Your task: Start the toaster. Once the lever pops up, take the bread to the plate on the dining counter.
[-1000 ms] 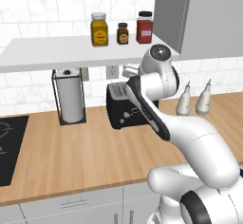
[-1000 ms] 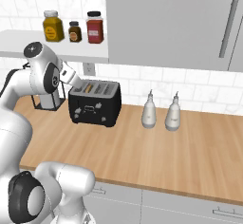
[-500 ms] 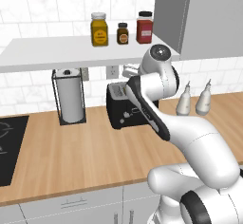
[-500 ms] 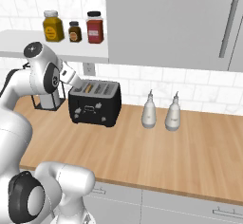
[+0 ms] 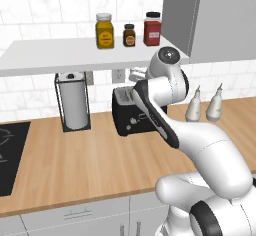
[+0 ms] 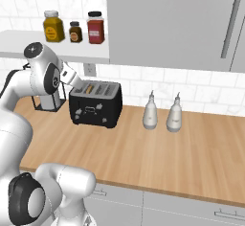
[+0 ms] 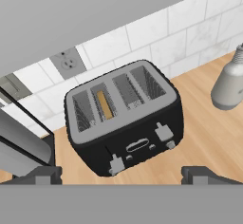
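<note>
Where arm crosses, toaster (image 5: 127,116) partly hidden

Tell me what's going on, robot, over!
Claw open, above toaster. Bread sits in second slot. Lever pressed. Nothing in the way.

The black toaster (image 5: 129,116) stands on the wood counter (image 5: 75,160) against the tiled wall, its right part hidden behind the white arm (image 5: 165,105). A paper towel holder (image 5: 73,102) stands to its left and two pale bottles (image 5: 205,105) to its right. Three jars (image 5: 129,30) sit on the shelf (image 5: 60,55) above, and a black cooktop (image 5: 10,155) lies at the left edge.
</note>
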